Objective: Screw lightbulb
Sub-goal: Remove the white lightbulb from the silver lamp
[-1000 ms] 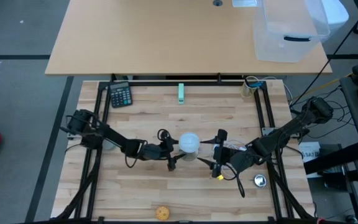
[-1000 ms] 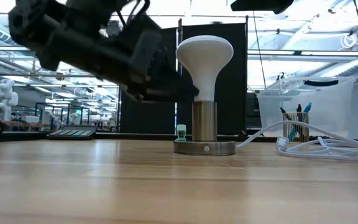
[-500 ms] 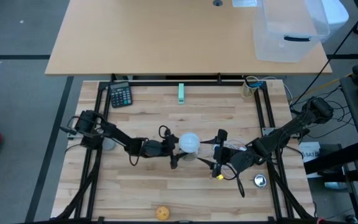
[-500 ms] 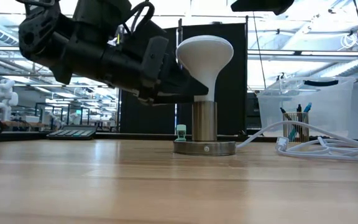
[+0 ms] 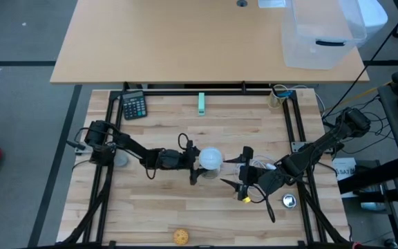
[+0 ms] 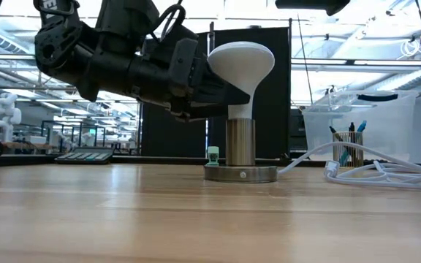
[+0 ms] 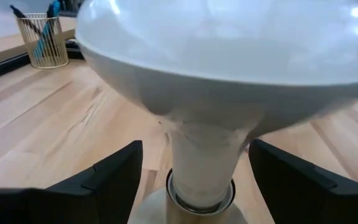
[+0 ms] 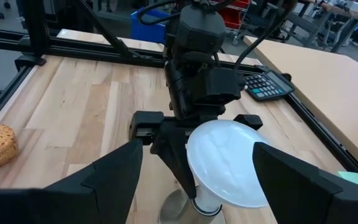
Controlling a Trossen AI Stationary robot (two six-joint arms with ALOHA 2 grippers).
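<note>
The lightbulb [image 5: 210,158] stands between left gripper [image 5: 195,160] and right gripper [image 5: 241,173].

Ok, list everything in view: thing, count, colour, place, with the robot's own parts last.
lightbulb: 1, white, upright in the socket at table centre.
socket base: 1, metal, under the bulb.
calculator: 1, black, far left corner.
green block: 1, far edge, centre.
yellowish cookie: 1, near edge.
pen cup: 1, wire, far right.
plastic bin: 1, clear, on the back table.
left claw: open, fingers either side of the bulb's neck.
right claw: open, beside the bulb, pointing at it.
</note>
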